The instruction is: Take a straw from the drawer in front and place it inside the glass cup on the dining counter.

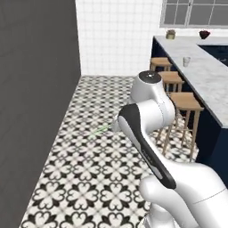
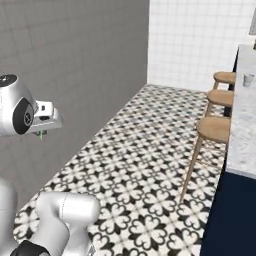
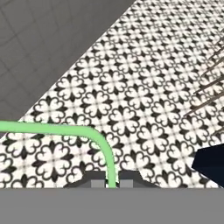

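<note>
From my seat, the gripper (image 3: pixel 112 180) sits at six o'clock in the hand view with its two dark fingertips (image 3: pixel 94 179) pinched together on the straw (image 3: pixel 94 132). The jaws are closed down to the straw's width. The green line rises from between the tips, curves over and runs off toward nine o'clock at the picture's edge; this close to the lens it looks bent.

In the left base view I see the straw as a faint green sliver (image 1: pixel 100 130) poking out at nine o'clock from behind the white arm, over the black-and-white patterned floor (image 1: pixel 80 178). In the right base view only a small green tip (image 2: pixel 41 135) shows beneath the wrist, against the grey wall (image 2: pixel 75 75).

The glass cup (image 1: pixel 186 61) stands upright on the dining counter (image 1: pixel 209 75) at about two o'clock in the left base view, well apart from the gripper. In the right base view I find it at the far right edge (image 2: pixel 248 79). Wooden stools (image 1: pixel 186 101) line the counter's near side. A dark bowl (image 1: pixel 204 34) and a small jar (image 1: pixel 170 34) sit farther back.
</note>
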